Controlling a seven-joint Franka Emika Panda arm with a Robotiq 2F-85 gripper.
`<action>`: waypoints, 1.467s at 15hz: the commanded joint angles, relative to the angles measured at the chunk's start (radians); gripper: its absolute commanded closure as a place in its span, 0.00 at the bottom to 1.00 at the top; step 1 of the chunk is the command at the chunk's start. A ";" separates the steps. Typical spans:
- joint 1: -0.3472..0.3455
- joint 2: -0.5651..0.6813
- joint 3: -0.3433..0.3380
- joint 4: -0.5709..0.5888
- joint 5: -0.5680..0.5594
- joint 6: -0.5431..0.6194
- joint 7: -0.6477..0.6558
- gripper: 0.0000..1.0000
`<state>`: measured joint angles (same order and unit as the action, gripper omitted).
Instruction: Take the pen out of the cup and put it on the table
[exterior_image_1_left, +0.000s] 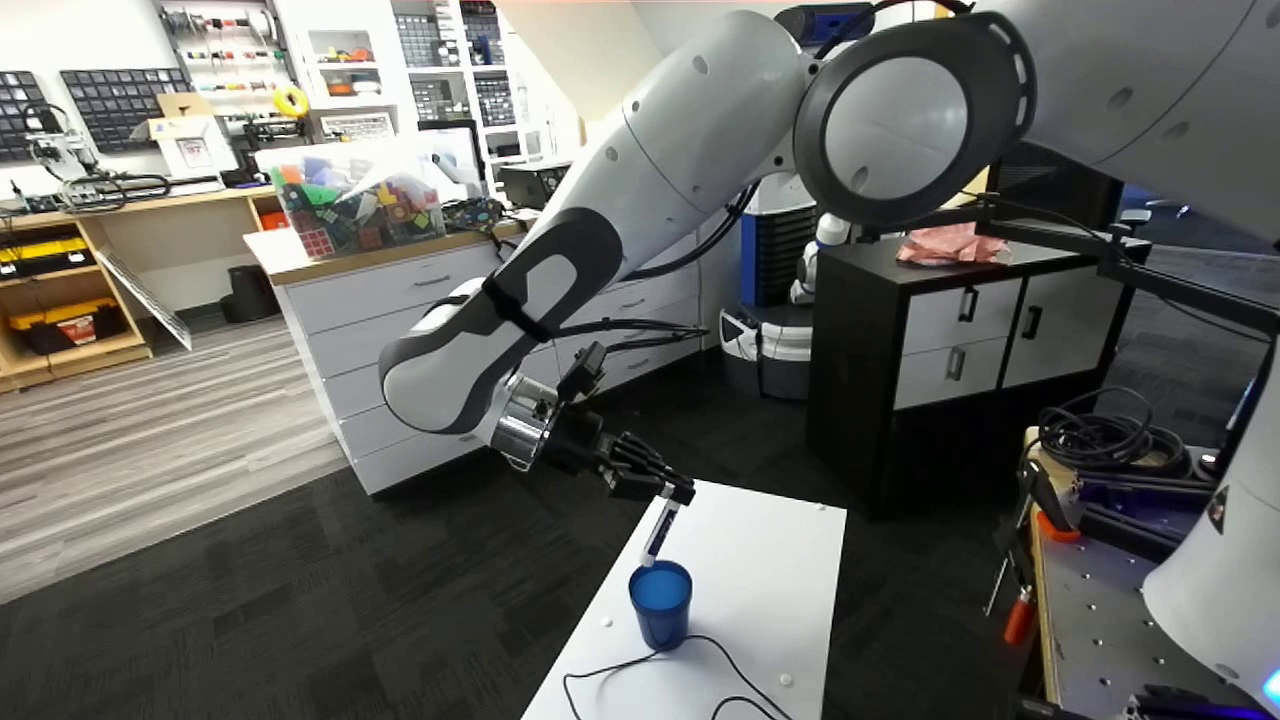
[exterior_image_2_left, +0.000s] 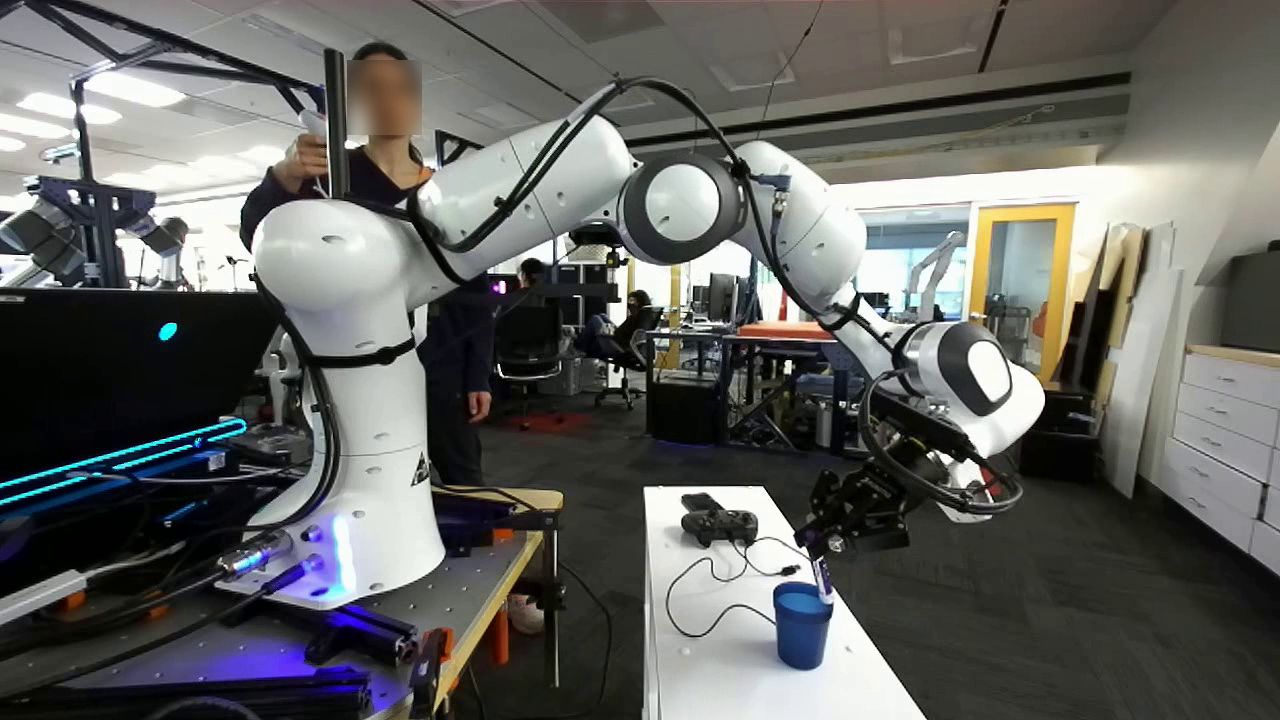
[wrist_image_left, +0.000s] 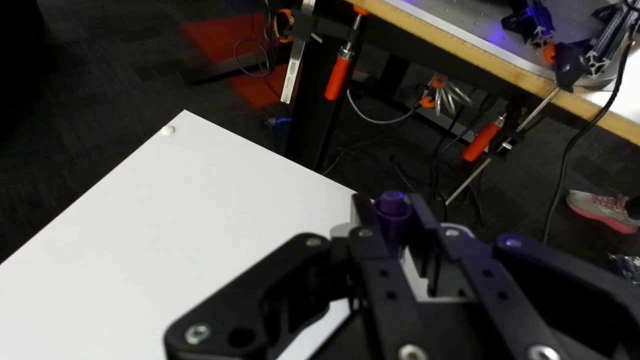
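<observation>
Presently, the gripper (wrist_image_left: 393, 212) is holding the pen (exterior_image_1_left: 660, 532) near its upper end; two fingers (wrist_image_left: 369, 247) are bearing on opposite sides, with the pen filling the narrow gap between them. This high hold is presumably leaving the lower end free to clear the cup (exterior_image_1_left: 662, 612). The pen is slanting at the lower centre of the frame in an exterior view, its lower end overlapping the cup's rim; the views are not showing whether that end is lying inside or outside. The cup is standing upright on the table (exterior_image_1_left: 770, 560), likely aiding withdrawal. Counted, the views are showing one gripper, one pen, one cup, one table and, at lower centre in an exterior view, one game controller (exterior_image_2_left: 720, 525).
</observation>
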<state>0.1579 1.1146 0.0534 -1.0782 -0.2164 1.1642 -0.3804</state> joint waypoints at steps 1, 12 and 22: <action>-0.014 -0.070 -0.017 -0.074 0.002 -0.028 0.021 0.94; -0.051 -0.075 -0.069 -0.159 -0.034 0.107 0.040 0.95; -0.043 -0.132 -0.077 -0.331 -0.121 0.517 0.195 0.94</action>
<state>0.1116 1.0690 -0.0287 -1.2712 -0.3104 1.5810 -0.2574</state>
